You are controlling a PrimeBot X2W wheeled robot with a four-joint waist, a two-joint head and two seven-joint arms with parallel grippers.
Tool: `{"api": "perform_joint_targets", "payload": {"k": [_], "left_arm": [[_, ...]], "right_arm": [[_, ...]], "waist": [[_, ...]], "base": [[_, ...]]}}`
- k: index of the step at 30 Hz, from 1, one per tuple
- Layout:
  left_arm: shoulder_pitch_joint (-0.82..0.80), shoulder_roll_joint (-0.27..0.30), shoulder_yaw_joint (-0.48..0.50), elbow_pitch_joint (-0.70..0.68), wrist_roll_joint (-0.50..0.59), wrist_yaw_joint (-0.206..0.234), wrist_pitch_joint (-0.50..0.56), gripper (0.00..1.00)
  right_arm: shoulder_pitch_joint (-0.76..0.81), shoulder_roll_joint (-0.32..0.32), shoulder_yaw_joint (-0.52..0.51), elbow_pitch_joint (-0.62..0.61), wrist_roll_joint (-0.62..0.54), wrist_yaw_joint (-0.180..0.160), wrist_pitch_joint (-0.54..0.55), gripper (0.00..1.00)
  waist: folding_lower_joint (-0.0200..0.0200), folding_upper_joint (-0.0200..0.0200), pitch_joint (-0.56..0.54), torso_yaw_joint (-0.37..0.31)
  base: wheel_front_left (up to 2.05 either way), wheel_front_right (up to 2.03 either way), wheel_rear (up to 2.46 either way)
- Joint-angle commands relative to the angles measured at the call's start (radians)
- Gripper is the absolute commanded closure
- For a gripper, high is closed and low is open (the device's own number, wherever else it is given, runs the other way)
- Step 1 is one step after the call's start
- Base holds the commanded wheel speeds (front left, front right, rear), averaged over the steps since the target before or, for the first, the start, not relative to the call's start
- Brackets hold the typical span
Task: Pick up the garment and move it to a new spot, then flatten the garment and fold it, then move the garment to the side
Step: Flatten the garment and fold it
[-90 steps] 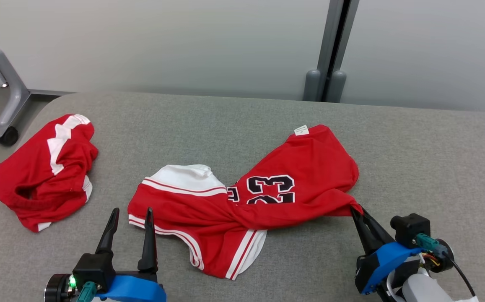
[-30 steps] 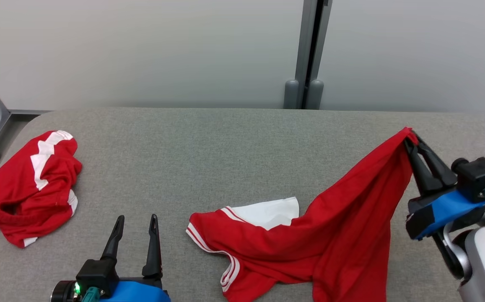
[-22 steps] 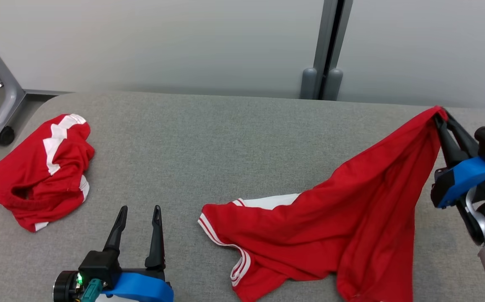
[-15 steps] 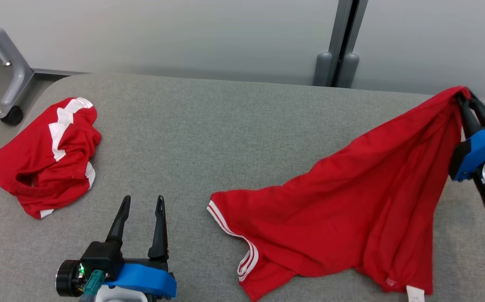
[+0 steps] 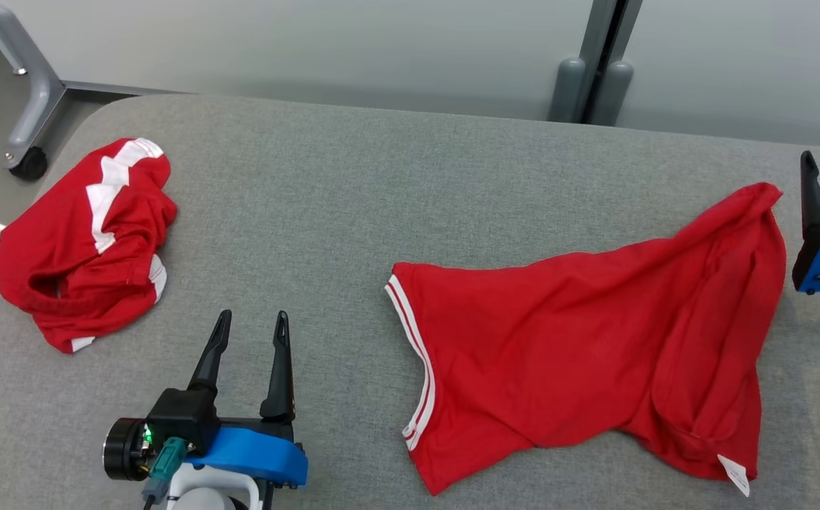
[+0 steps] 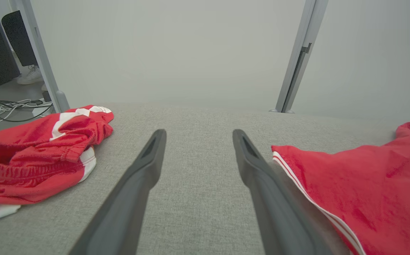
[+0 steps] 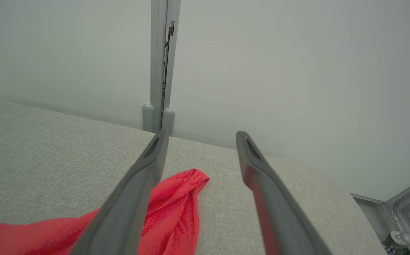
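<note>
table right: red jersey garment (image 5: 580,354) lying on grey fabric table (image 5: 353,177)
table left: crumpled red-and-white shorts (image 5: 83,241), well apart from it

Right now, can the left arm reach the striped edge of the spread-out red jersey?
Probably yes. The left end effector is open, and nothing lies on the grey table between it and the striped edge of the jersey, just to its right.

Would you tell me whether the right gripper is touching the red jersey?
Apart. In the head view a strip of grey table separates a finger of the right gripper from the red jersey.
</note>
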Motion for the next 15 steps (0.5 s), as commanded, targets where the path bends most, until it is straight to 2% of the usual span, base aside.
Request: {"api": "perform_joint_targets", "payload": {"k": [1, 6, 15], "left_arm": [[-0.003, -0.001, 0.001, 0.002, 0.004, -0.002, -0.003, 0.0], [0.02, -0.001, 0.013, 0.009, 0.016, -0.005, -0.003, 0.0], [0.072, -0.001, 0.053, 0.018, 0.04, -0.017, -0.003, 0.0]], "right_arm": [[0.015, 0.007, -0.005, 0.006, -0.001, 0.0, -0.01, 0.0], [0.058, 0.055, 0.004, -0.04, 0.015, 0.0, -0.016, 0.0], [0.277, 0.134, 0.082, -0.362, 0.108, 0.0, -0.015, 0.0]], "waist": [[-0.0001, -0.0001, -0.008, -0.01], [-0.0001, -0.0001, -0.039, -0.046], [-0.0001, -0.0001, -0.114, -0.103]], "base": [[0.0, 0.0, 0.0], [0.0, 0.0, 0.0], [0.0, 0.0, 0.0]]}}
